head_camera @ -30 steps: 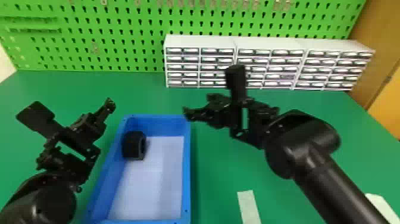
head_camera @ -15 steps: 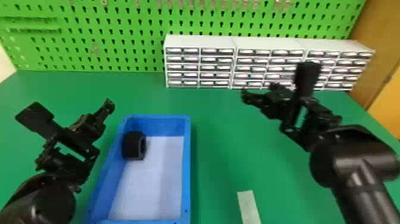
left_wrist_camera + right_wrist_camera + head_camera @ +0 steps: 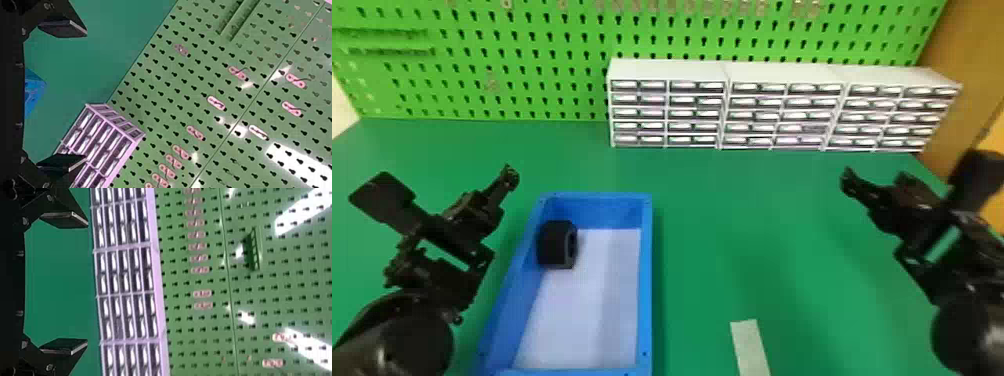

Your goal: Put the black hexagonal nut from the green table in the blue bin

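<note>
The black hexagonal nut [image 3: 558, 245] lies inside the blue bin [image 3: 646, 280], against its left wall near the far left corner. My left gripper [image 3: 509, 175] is parked above the table just left of the bin; in the left wrist view the same gripper [image 3: 84, 96] has its fingers wide apart with nothing between them. Well to the right of the bin, my right gripper [image 3: 872, 177] hangs over the right side of the table. Seen from the right wrist, this gripper [image 3: 87, 284] is open too, its fingers holding nothing.
White drawer cabinets [image 3: 727, 107] stand along the back of the green table [image 3: 732, 225], in front of a green pegboard [image 3: 482, 60]. A pale strip [image 3: 750, 345] lies on the table right of the bin, near the bottom edge.
My right gripper has moved away to the right from beside the bin, out to the table's right side. The left arm and the nut in the bin have stayed in place.
</note>
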Tool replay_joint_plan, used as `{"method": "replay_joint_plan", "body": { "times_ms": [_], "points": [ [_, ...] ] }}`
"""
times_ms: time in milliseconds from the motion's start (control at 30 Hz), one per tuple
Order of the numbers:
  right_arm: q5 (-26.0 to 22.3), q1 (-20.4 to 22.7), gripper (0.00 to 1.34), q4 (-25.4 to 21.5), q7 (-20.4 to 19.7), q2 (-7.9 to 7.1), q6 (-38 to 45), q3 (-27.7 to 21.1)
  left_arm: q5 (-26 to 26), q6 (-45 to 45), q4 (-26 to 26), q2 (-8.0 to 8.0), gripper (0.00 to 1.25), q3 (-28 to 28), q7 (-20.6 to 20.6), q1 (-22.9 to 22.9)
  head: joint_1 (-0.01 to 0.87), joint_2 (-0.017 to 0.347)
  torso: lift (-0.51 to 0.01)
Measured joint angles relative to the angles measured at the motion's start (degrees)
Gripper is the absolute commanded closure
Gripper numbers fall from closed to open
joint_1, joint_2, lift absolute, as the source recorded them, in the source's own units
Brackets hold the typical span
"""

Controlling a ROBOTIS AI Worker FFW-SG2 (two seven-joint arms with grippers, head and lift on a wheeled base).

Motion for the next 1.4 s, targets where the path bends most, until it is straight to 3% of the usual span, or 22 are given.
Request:
{"method": "replay_joint_plan", "body": {
  "times_ms": [133,400,700,1400],
  "points": [
    [-2.13,1.87,0.22,-0.37,0.00,0.62,-0.40,-3.63,-0.44,0.00,-0.21,0.00,0.16,0.39,0.00,0.10,0.692,0.009,-0.097],
    [-6.66,3.53,0.22,0.00,0.00,0.48,-0.78,-9.54,-1.20,0.22,-0.38,0.00,0.16,1.48,0.01,0.46,0.692,0.009,-0.097],
    [-10.84,3.64,0.23,1.95,0.00,-1.49,-0.18,-12.27,-2.95,1.08,-0.47,0.00,0.16,3.04,0.01,0.88,0.692,0.009,-0.097],
    [-9.25,2.68,0.22,3.81,0.00,-1.71,0.85,-13.83,-4.79,2.05,-0.62,-0.09,0.16,2.79,-0.19,0.87,0.692,0.009,-0.097]
  ]
}}
